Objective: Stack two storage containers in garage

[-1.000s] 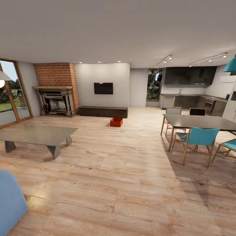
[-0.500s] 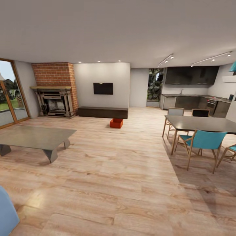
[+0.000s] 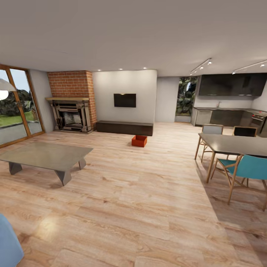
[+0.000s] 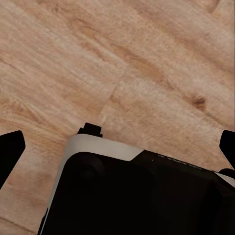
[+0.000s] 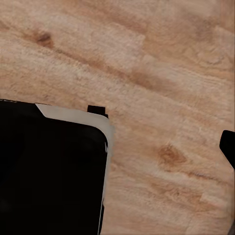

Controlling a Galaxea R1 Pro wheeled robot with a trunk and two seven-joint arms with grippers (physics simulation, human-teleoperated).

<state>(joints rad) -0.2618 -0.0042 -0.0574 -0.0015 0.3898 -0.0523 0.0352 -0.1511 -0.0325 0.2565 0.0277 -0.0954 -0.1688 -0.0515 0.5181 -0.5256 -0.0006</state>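
Far across the living room, an orange-red storage container sits on the pale wood-plank floor, just in front of the low dark cabinet. At this distance I cannot tell whether it is one bin or two close together. In the left wrist view my left gripper hangs open over the planks, its dark fingertips wide apart, holding nothing. My right gripper also looks open; one fingertip shows at the picture's edge and nothing is held. The garage is out of view.
A low grey coffee table stands at the left, and a dining table with teal chairs at the right. A wide strip of wood floor runs between them toward the container. The brick fireplace, wall TV and glass doors line the far side.
The whole head view has shifted, so the room's contents sit further right and a little nearer in the picture. Nothing in the room has itself moved.
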